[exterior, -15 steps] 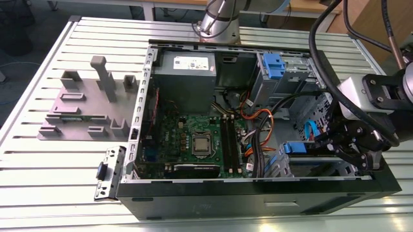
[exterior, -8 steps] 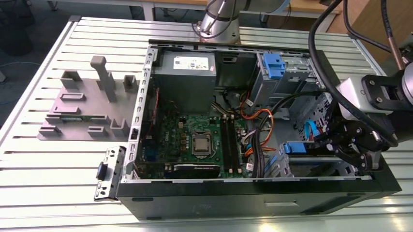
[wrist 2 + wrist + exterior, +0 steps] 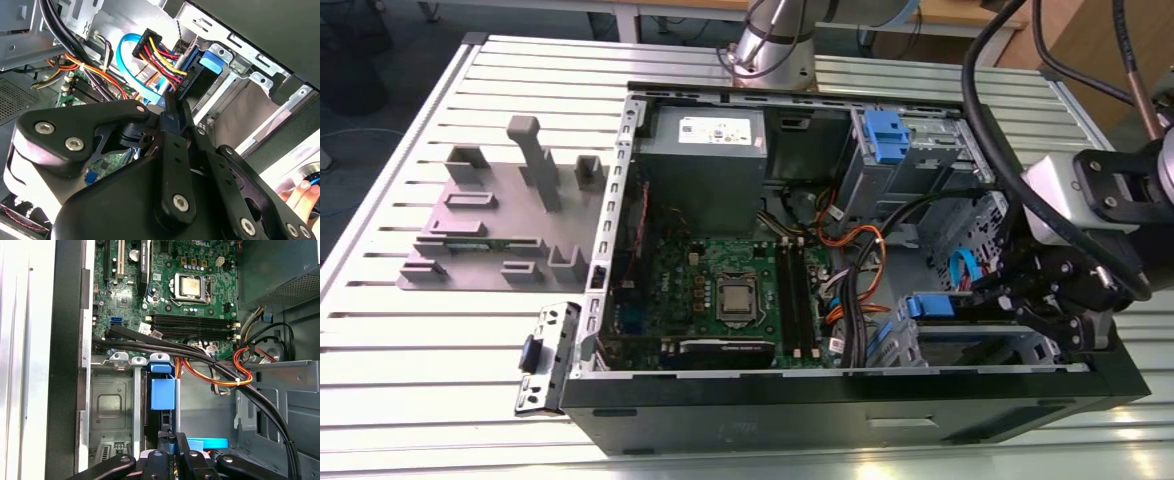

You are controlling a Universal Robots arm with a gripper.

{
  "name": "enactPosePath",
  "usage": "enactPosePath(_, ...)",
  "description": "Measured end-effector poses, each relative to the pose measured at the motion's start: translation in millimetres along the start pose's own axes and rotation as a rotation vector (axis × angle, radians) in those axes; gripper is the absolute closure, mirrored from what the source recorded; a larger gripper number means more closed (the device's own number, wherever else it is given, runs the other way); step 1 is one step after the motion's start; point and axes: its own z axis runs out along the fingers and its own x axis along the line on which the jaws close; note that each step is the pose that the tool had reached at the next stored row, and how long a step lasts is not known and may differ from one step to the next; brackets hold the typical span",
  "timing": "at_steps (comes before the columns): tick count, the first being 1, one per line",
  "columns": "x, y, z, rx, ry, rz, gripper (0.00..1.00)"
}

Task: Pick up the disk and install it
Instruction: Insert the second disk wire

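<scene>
Slatted metal bench [image 3: 400,330], open PC case [image 3: 854,400] on it. Gripper [image 3: 1047,300] at the drive bay, closed against the disk [image 3: 162,392], approx. seated. Install step, I'd say; needs straight, gentle push.

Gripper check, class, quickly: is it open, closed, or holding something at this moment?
Gripper: down at the drive bay beside the disk in its blue caddy; it is closed.

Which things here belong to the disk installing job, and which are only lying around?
Job:
- disk, standing in the drive cage
- gripper, at the disk's end
- drive cage

Lying about:
- grey fixture block on the table
- loose bracket beside the case
- second blue caddy
</scene>
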Motion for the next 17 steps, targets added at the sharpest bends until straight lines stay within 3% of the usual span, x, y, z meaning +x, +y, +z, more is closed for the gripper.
enactPosePath(17, 0.9, -1.0, 4.4, -0.0044, -0.0014, 0.001, 0.82)
